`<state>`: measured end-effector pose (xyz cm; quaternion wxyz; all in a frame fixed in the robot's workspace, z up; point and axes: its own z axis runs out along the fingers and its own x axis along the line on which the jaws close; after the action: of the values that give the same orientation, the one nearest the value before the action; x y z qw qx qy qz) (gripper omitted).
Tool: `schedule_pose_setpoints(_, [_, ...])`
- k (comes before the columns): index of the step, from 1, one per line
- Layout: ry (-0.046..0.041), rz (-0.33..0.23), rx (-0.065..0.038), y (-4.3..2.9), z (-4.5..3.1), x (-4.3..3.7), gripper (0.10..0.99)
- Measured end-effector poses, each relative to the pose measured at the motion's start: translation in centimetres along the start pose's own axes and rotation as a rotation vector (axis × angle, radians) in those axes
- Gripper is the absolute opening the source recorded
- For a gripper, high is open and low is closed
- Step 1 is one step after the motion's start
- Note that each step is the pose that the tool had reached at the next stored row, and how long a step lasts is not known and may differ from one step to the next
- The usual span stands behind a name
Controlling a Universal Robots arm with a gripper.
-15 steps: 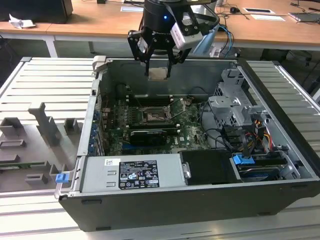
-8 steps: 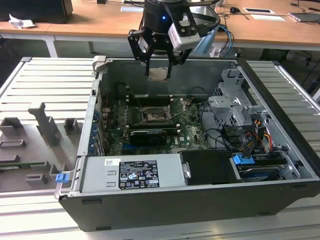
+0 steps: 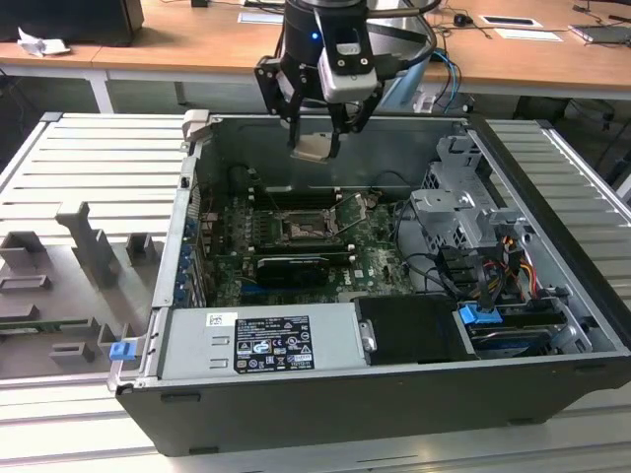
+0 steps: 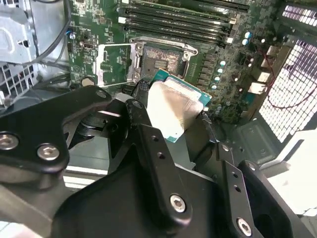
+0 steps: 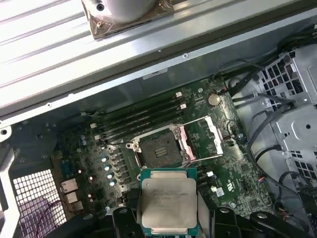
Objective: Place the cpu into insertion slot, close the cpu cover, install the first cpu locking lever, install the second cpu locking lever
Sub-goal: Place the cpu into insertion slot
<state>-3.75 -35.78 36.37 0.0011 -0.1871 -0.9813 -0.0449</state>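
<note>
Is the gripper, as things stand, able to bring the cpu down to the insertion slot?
Probably yes: the cpu cover stands flipped open beside the insertion slot, the slot lies bare, and the gripper holds the cpu above the open case.

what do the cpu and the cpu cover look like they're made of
cpu: dull silver-beige metal lid with a matte sheen, on a green board that shows at its edge. cpu cover: thin bare metal, probably steel, judging by the bright silvery glint along its frame.
</note>
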Motion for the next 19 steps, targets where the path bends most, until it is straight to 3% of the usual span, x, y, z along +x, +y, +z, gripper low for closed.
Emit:
schedule_pose_setpoints(9, [-0.0179, 0.203, -0.004, -0.01, 0.13, 0.0, 0.537])
schedule_pose_setpoints(19, [-0.0337, 0.382, -0.007, -0.02, 0.22, -0.01, 0.537])
